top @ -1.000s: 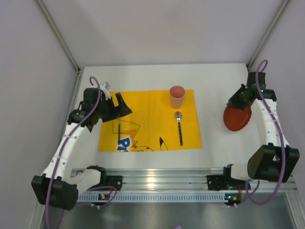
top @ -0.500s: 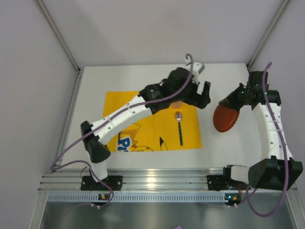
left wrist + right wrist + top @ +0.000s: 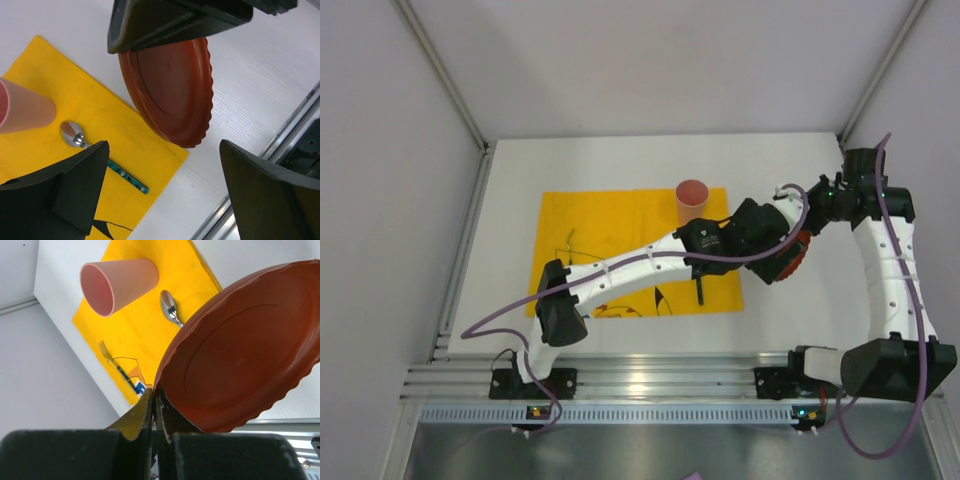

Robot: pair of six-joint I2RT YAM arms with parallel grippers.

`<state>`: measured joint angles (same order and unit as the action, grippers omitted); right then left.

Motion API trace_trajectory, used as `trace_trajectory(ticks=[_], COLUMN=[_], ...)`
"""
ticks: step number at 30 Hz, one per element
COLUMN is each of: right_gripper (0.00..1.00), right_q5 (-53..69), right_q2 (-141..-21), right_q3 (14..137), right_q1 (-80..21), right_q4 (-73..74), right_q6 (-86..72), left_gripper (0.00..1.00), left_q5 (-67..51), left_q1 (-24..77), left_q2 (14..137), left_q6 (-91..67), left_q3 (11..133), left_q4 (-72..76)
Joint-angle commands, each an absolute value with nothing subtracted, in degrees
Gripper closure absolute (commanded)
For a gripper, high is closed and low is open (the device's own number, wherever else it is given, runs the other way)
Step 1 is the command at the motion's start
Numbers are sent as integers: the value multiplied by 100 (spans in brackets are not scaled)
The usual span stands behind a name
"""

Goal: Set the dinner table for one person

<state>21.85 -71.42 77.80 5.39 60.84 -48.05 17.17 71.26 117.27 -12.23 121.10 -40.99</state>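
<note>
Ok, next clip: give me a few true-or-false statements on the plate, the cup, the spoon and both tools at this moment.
1. The right tool is shut on the rim of the red plate. True.
2. The left tool grips the spoon. False: it is open and holds nothing, close to the plate.
3. The pink cup stands upright on the yellow mat. True.
4. The plate lies flat on the mat. False: it is held tilted in the air.
5. The spoon is in the cup. False: it lies on the mat beside the cup.
</note>
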Motion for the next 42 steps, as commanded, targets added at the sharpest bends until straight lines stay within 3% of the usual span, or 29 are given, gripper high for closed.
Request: trace_trajectory(ticks=[1,8,9,13,21,22,24,25,28,31,39,42], right_gripper=[100,100,100,100,100,94,67,42,19,13,12,12], right_q5=[2504,2689,2689,2698,2812,2891,3014,3076,3164,3059,2821,3189], right_q2=[-6987,-6926,-6917,-6908,-6847,-6838,-6864,-6856,-6864,-6960,-7383,-7287], right_q3=[8077,8007,7989,7902,7910,7910,7945,7963,8191,8743,11220,11364], right_q1=[483,483,483,483,483,483,483,475,483,483,694,834], right_q4=[6135,6223,6231,6231,6223,6223,6223,6231,6336,6660,7629,7393], right_q6=[-4887,-4887,-4878,-4869,-4878,-4869,-4825,-4799,-4676,-4448,-4069,-4244], left_gripper=[4,47,62,98,100,100,100,100,100,100,100,100], left_q5=[2039,2004,1995,2021,2004,2004,2013,2030,2092,2109,2338,2312], left_q1=[7084,7084,7093,7084,7084,7084,7084,7084,7084,7084,6760,6391], left_q2=[11751,11681,11672,11628,11619,11602,11602,11584,11566,11558,10971,10567], left_q6=[-1063,-1055,-1055,-1072,-1063,-1055,-1046,-1055,-1055,-1063,-1335,-1555], left_q3=[12340,12182,12164,12155,12094,12085,12059,12050,12023,12015,11340,10796], left_q4=[-4069,-3868,-3850,-3806,-3806,-3814,-3814,-3832,-3850,-3893,-4025,-4069])
